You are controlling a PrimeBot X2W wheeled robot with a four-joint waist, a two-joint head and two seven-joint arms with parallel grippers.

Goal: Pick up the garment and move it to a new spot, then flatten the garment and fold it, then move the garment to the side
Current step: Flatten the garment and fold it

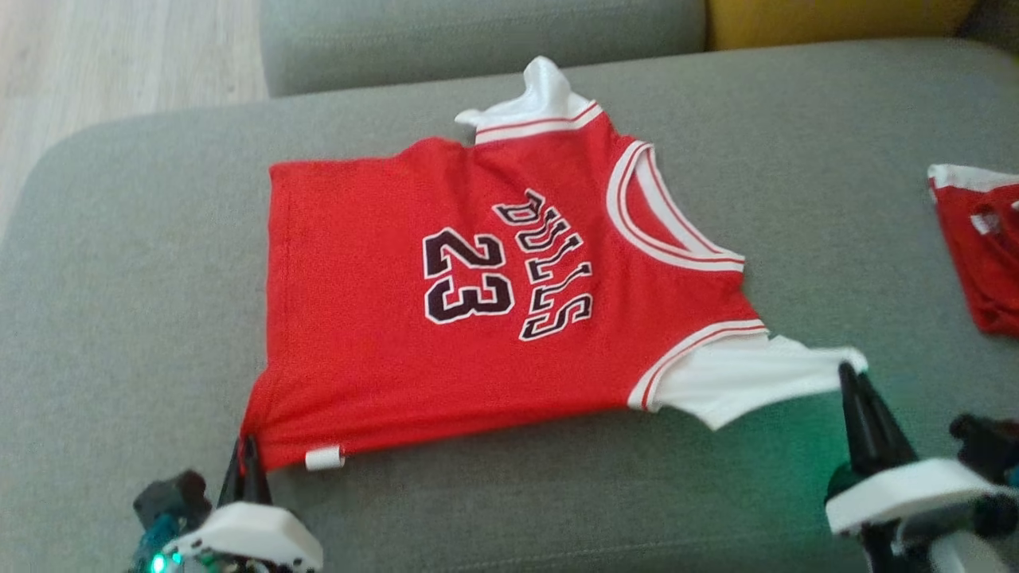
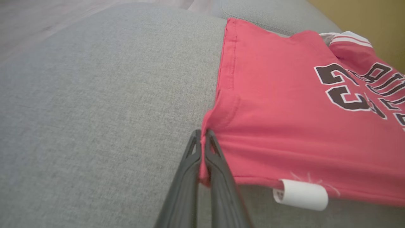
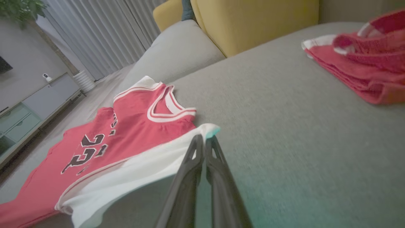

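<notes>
While the garment [image 1: 358, 342] lies spread face-up on the grey sofa cushion [image 1: 119, 278], its near edge runs straight between both tools, the left tool [image 1: 248, 454] clenched on its hem corner [image 2: 210, 125] and the right tool [image 1: 850, 374] on its white sleeve tip [image 3: 210, 128].

The garment [image 1: 358, 318] mid-seat on the sofa [image 1: 119, 278], cloth bundle [image 1: 983, 255] well apart at the right, backrest [image 1: 478, 32] behind.

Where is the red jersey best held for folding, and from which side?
The jersey lies flat, one side edge facing the robot. Come from that near side: left pincer on the hem corner by the tag, right pincer on the white sleeve tip.
</notes>
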